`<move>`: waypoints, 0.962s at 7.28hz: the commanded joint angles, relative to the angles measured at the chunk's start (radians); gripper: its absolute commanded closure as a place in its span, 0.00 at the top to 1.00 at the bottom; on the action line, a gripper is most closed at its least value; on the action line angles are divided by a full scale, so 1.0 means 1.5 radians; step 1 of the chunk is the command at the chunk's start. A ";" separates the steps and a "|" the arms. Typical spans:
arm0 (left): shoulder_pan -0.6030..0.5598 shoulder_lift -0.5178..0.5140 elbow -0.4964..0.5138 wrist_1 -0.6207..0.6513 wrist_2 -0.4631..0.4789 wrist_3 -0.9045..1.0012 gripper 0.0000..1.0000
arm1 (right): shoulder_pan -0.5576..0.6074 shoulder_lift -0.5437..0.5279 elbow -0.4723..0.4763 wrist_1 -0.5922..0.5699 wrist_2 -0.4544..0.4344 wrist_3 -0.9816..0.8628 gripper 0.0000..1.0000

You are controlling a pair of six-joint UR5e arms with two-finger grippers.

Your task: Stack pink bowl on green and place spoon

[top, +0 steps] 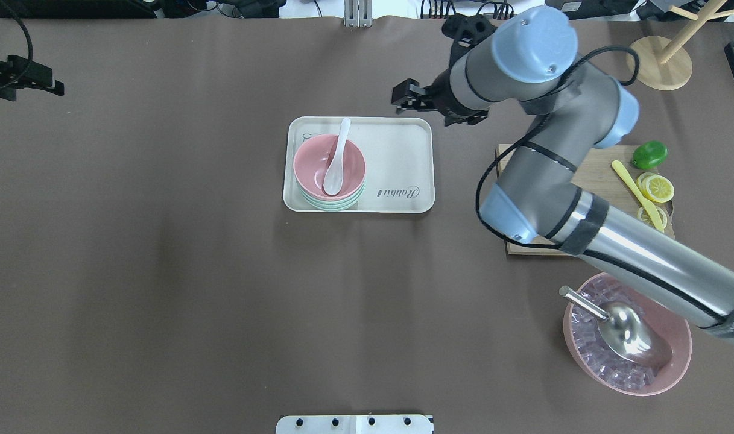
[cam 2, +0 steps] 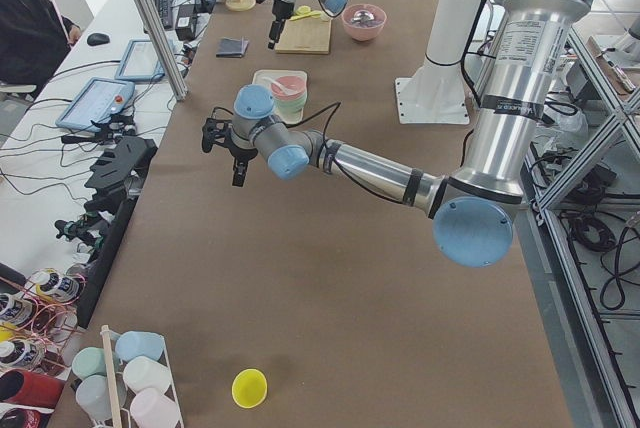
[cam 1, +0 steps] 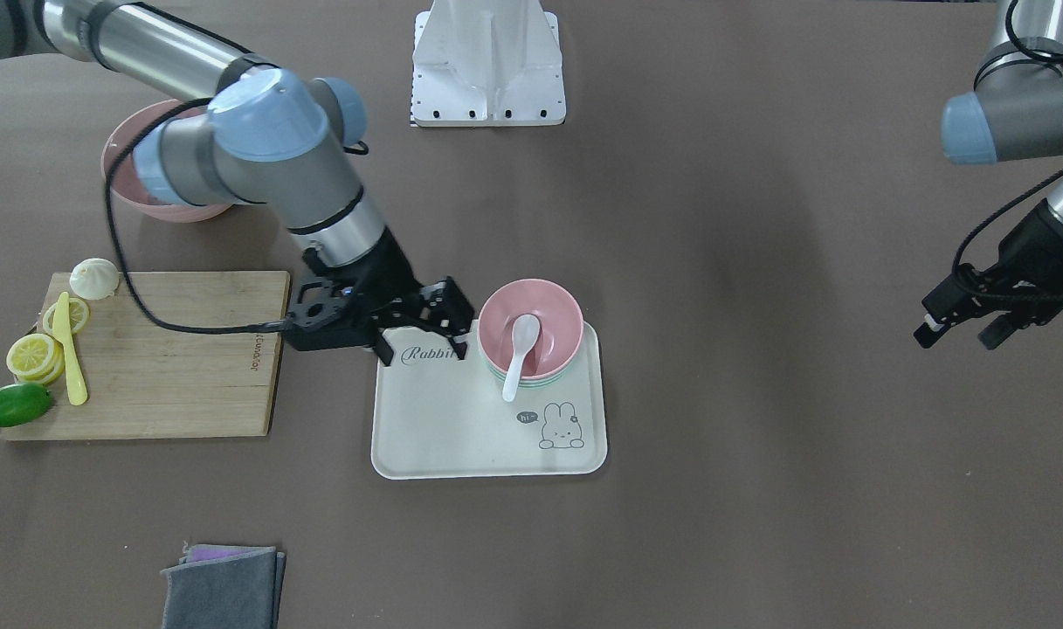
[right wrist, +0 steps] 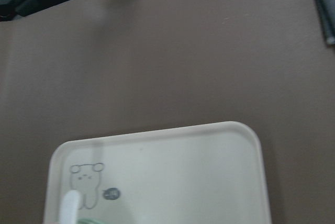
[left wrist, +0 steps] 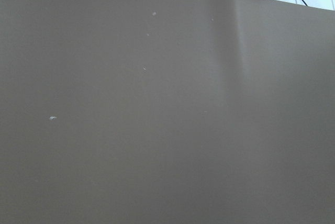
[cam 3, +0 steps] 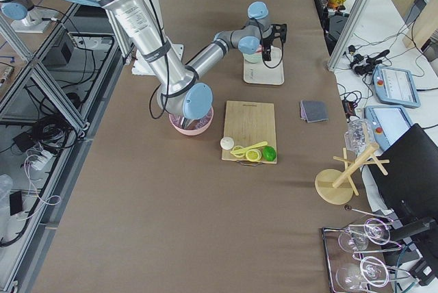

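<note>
The pink bowl (cam 1: pixel 553 310) sits stacked on the green bowl (cam 1: pixel 522 380) at one corner of the cream tray (cam 1: pixel 461 428). The white spoon (cam 1: pixel 521 349) lies in the pink bowl with its handle over the rim. The stack also shows in the overhead view: pink bowl (top: pixel 315 160), green bowl (top: pixel 330 205), spoon (top: pixel 336 160), tray (top: pixel 397 150). My right gripper (cam 1: pixel 422 349) is open and empty, beside the tray's corner and just apart from the bowls. The right wrist view shows the tray (right wrist: pixel 172 177) and the spoon's handle (right wrist: pixel 68 208). My left gripper (cam 1: pixel 959 330) is open and empty, far off at the table's side.
A wooden cutting board (cam 1: pixel 173 358) holds lemon slices, a lime, a yellow knife and a bun. A large pink bowl (top: pixel 626 343) holds ice and a metal scoop. A grey cloth (cam 1: pixel 221 585) lies near the front edge. A wooden stand (top: pixel 659 60) is at the far right.
</note>
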State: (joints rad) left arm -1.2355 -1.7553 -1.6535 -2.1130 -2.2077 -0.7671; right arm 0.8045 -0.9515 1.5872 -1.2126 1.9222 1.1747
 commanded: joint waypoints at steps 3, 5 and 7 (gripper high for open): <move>-0.131 0.092 -0.007 0.139 -0.050 0.311 0.98 | 0.227 -0.222 0.068 -0.179 0.211 -0.484 1.00; -0.159 0.122 0.016 0.149 -0.083 0.340 0.98 | 0.376 -0.311 0.007 -0.176 0.316 -0.665 1.00; -0.164 0.143 0.033 0.102 -0.086 0.355 0.98 | 0.507 -0.320 -0.135 -0.176 0.380 -0.756 1.00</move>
State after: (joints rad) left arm -1.4753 -1.5649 -1.6225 -1.9222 -2.3314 -0.2480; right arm 1.4477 -1.4138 1.5122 -1.4812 2.4268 0.1299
